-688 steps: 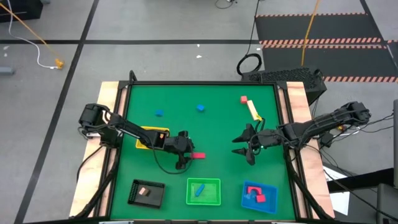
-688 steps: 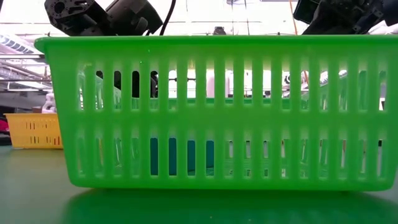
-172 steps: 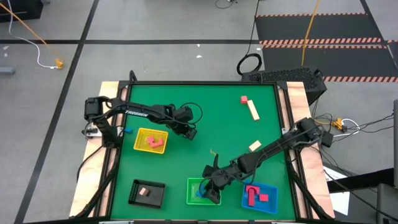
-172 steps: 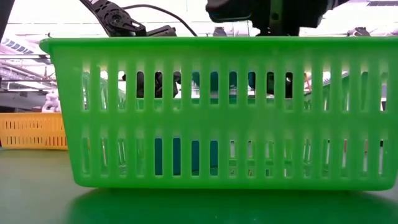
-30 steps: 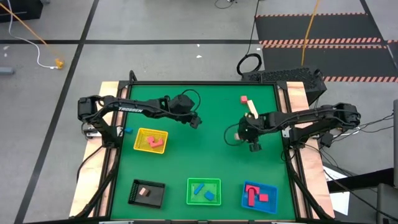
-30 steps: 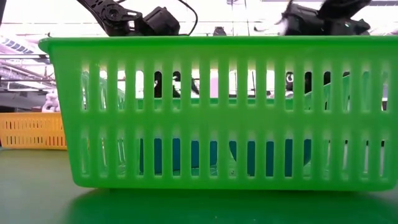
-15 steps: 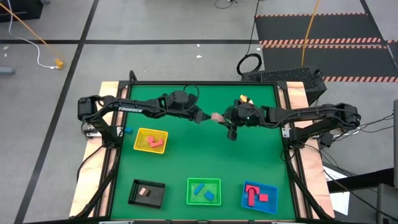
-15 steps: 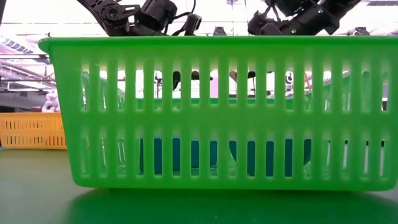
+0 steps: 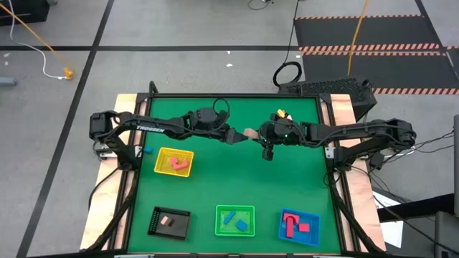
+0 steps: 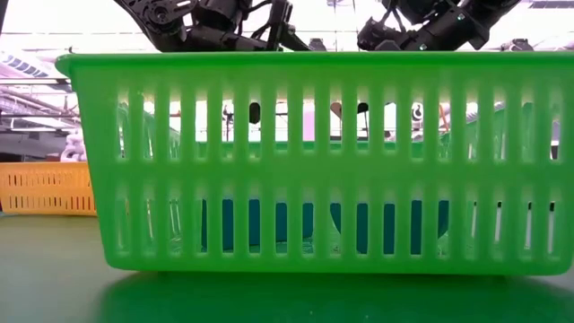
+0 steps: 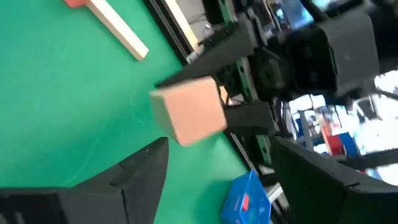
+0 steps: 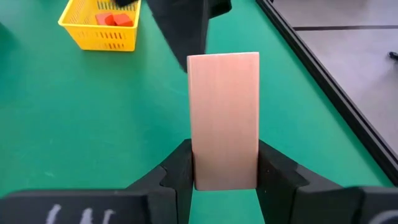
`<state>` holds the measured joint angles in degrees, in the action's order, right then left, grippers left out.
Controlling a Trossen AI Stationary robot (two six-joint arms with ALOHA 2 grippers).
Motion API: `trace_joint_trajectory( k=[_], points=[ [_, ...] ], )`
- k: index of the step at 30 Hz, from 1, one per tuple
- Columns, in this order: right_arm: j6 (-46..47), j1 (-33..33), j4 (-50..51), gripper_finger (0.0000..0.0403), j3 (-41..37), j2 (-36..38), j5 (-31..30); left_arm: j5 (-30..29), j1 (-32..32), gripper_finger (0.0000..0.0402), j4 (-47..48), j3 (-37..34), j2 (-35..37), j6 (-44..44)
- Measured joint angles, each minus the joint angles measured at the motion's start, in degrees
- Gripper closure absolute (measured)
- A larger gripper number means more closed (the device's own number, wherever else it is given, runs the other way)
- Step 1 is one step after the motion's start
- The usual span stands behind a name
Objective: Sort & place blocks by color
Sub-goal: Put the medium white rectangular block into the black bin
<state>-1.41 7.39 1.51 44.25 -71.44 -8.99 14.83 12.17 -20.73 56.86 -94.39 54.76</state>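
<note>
Clamping a pale pinkish wooden rectangular block (image 12: pixel 224 118) between its fingers above the green table (image 9: pixel 215 186), the right gripper (image 9: pixel 252 135) holds it toward 9 o'clock; the left gripper (image 9: pixel 235 137) faces it, fingers spread wide.

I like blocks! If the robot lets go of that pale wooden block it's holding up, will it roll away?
Probably not: the wooden block has flat faces and square corners. It looks stiff. The right gripper pinches only its end, so it might tilt.
</note>
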Motion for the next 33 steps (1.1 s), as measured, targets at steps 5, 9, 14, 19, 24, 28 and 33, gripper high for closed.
trace_joint_trajectory(
  k=[5,9,14,19,24,28,33],
  points=[
    [-0.69,-1.38,-0.03,0.0287,0.00,0.00,-0.06,-4.53,0.03,0.0096,0.93,0.00,0.00,5.62],
    [-0.87,-2.81,-0.66,0.0287,0.00,-0.84,-1.93,-6.58,0.06,0.0097,0.89,0.00,0.00,9.03],
    [-0.83,-3.81,-4.99,0.0287,0.00,-3.97,-3.11,-6.76,-0.75,0.0110,1.12,0.00,0.00,10.09],
    [-0.66,-4.14,-11.51,0.0287,0.04,-6.87,-3.08,-6.74,-2.03,0.0119,2.99,0.00,0.00,10.07],
    [0.87,-4.14,-14.91,0.0287,0.45,-8.08,-2.96,-6.95,-2.65,0.0119,5.53,0.00,0.00,10.43],
    [0.95,-4.71,-15.24,0.0287,0.90,-8.07,-1.49,-7.27,-2.21,0.0121,5.70,0.00,0.00,11.89],
    [1.73,-5.60,-15.40,0.0277,0.90,-8.11,1.79,-7.17,-2.11,0.0161,5.63,0.02,0.00,12.01]
  ],
)
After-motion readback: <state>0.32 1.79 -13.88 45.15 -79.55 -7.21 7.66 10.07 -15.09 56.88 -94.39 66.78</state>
